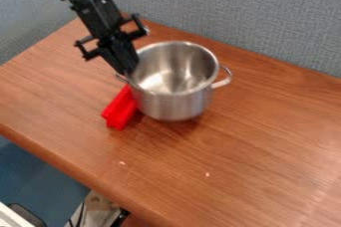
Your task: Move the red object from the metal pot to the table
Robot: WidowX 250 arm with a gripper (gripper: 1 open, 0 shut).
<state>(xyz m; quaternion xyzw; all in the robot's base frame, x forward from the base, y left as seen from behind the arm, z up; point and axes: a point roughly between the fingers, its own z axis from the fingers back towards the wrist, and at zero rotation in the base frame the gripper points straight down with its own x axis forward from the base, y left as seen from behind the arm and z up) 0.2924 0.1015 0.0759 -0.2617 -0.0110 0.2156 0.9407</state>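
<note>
Wood-grain table [253,161] below a grey-blue wall: my gripper [127,67] is clenched on the left rim of the metal pot [173,80].

My jaws close on the left edge of the pot, not on the red object [120,110], which already lies on the table, touching the pot's lower-left side. To do this step well, I think I should release the rim gently and lift straight, so the pot does not tip or push the red object.
</note>
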